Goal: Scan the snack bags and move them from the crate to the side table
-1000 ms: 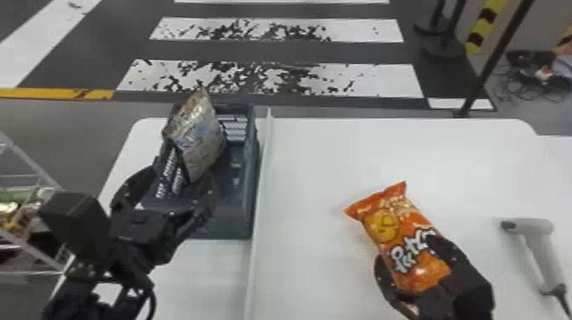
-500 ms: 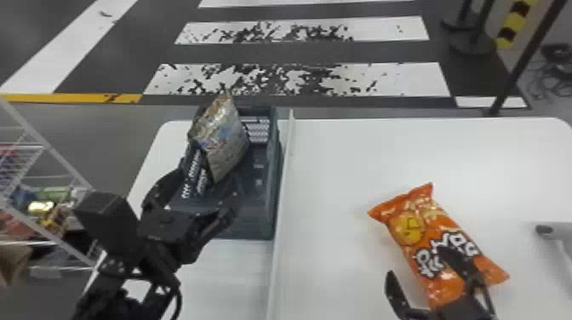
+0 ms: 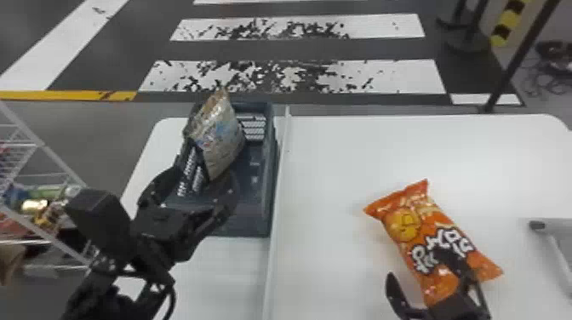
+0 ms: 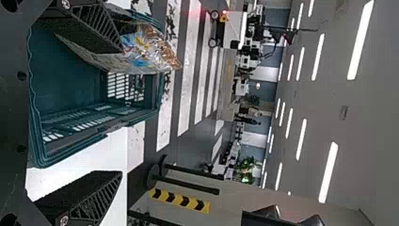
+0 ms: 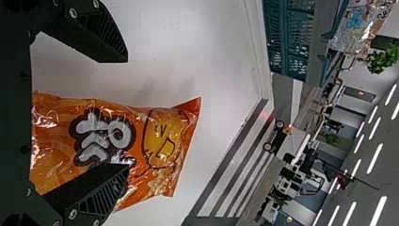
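Observation:
My left gripper (image 3: 189,187) is open over the near end of the crate (image 3: 255,219), with the silvery-brown snack bag (image 3: 221,140) leaning upright in the crate just beyond it. In the left wrist view, that bag (image 4: 146,49) shows beside one finger of the left gripper (image 4: 120,113). The orange snack bag (image 3: 425,230) lies flat on the white side table (image 3: 340,170). My right gripper (image 3: 425,272) stands open at its near end, one finger over the bag and the other left of it. In the right wrist view, the right gripper (image 5: 124,113) spans part of the orange bag (image 5: 160,136).
A white handheld scanner (image 3: 557,251) lies at the table's right. A raised white strip (image 3: 278,204) runs between crate and orange bag. A wire rack (image 3: 42,230) with goods stands at the far left. A dark post (image 3: 519,59) rises behind the table.
The right gripper has stayed open and come down lower at the near end of the orange bag. The head view has turned left, so the scene sits farther right; the left gripper stays by the crate.

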`<action>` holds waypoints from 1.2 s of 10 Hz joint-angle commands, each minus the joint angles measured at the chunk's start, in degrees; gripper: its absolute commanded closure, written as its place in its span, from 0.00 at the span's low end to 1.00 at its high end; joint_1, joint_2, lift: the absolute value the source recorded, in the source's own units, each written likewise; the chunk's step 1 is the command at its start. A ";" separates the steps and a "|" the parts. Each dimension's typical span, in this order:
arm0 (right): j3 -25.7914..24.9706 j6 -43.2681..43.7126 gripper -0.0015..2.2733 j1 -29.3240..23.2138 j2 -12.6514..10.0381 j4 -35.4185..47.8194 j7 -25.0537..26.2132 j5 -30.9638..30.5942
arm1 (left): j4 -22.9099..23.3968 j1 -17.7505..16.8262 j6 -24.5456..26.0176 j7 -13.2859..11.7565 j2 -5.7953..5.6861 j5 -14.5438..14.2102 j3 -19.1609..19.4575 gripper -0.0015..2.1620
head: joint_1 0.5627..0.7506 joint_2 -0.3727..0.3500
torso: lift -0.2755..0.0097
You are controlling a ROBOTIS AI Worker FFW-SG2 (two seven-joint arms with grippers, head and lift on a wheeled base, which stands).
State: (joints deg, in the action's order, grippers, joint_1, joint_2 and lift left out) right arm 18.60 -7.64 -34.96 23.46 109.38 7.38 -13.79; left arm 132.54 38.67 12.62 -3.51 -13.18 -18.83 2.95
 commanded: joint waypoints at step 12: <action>-6.30 -8.32 0.99 -0.20 0.71 10.50 -0.26 10.37 | 1.49 0.09 3.69 -2.99 0.44 -3.23 1.19 0.03 | 0.70 0.57 | 0.66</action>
State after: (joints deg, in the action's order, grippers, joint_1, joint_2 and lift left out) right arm 13.96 -14.16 -35.06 24.75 117.21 7.12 -5.90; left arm 133.96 38.84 16.29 -6.50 -12.78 -22.07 4.14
